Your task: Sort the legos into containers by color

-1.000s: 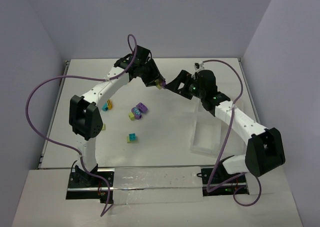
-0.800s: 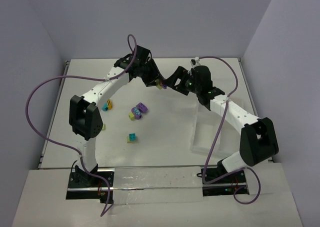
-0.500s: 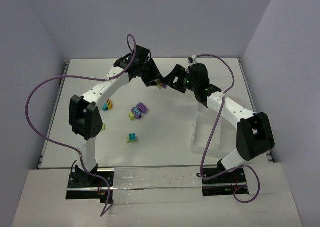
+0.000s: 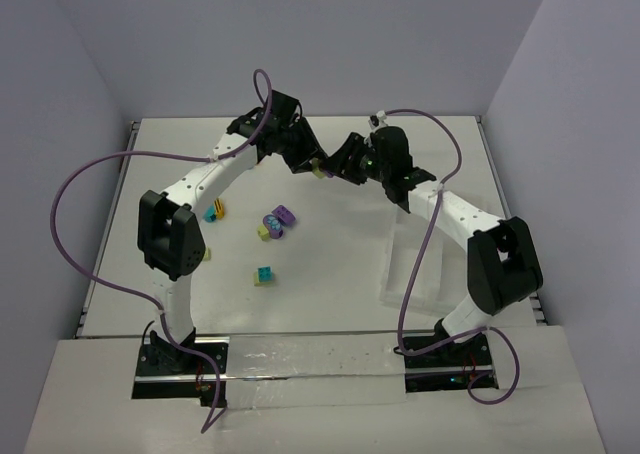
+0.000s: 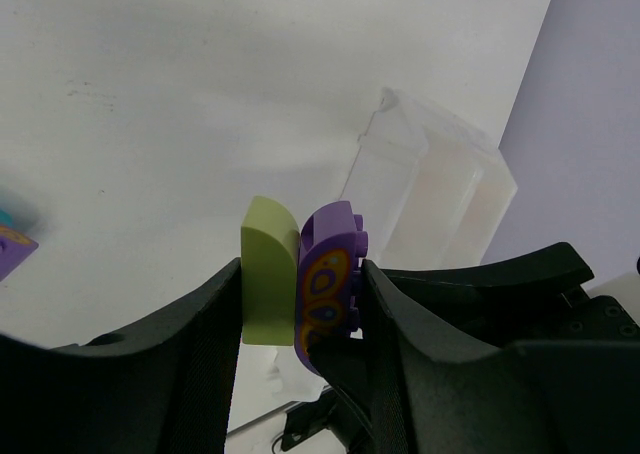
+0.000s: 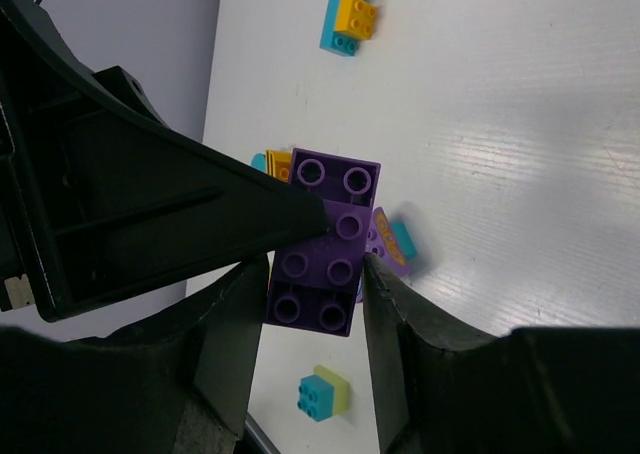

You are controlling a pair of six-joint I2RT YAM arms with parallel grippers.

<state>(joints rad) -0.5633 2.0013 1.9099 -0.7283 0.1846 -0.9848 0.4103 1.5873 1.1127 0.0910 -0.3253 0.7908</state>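
The left gripper (image 5: 300, 276) pinches a lego pair (image 5: 270, 284), lime against purple, above the table (image 4: 330, 264) near the tray (image 5: 440, 189), while the right gripper (image 6: 315, 296) clamps its purple lego (image 6: 325, 239), whose orange print is partly hidden and illegible.

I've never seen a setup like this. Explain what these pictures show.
These are two white robot arms bolted to a table's near edge: the left arm and the right arm. One picture looks down from above. The other two come from a small camera on each wrist, looking past that arm's own black fingers. Loose toy bricks lie on the table, with a see-through sorting tray at the right. The arms meet above the table: the left fingers pinch a lime-and-purple pair, and the right fingers are closed on its purple half.
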